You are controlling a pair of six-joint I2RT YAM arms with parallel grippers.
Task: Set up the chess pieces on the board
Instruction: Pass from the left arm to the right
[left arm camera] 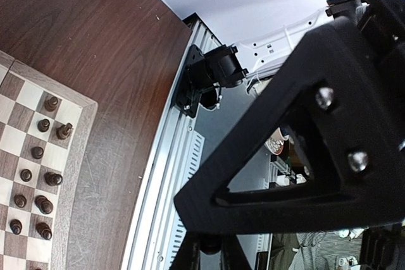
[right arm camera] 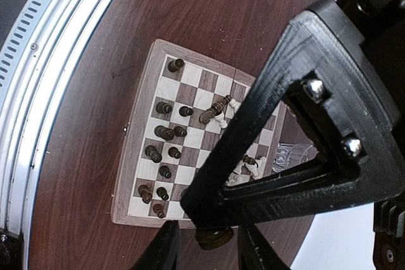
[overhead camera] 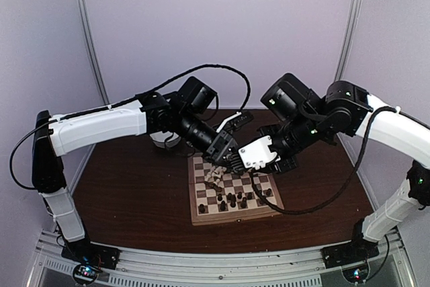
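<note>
1. Starting wide on the dark brown table [overhead camera: 134, 193], carrying the board [overhead camera: 232, 218] right of centre, near the front edge.
2. Watching the left arm [overhead camera: 101, 126] and right arm [overhead camera: 393, 126] reaching in from both sides, meeting above the board's far edge and hiding that end in the top view.
3. Picking out the ribbed metal rail [overhead camera: 222, 267] along the table's near edge, and in the left wrist view an arm's black mount [left arm camera: 209, 77] bolted onto it.
4. Following a black cable [overhead camera: 316, 203] drooping from the right arm across the board's right side.
5. Calling the left gripper [overhead camera: 227, 154] nearly closed, with nothing showing in its grip and its own finger [left arm camera: 304, 143] blocking half its camera.
6. Finding the right gripper [overhead camera: 245, 160] partly open, but unable to tell whether it is moving, or whether it is holding anything.
7. Finding the chess pieces [overhead camera: 232, 199] on the board: dark pieces [right arm camera: 166, 133] standing along the near rows, cream pieces [right arm camera: 254, 169] lying tumbled mid-board, showing both from the right wrist and in the top view.
8. Squinting at tiny print on a white bracket [left arm camera: 272, 47]: too small to read.
</note>
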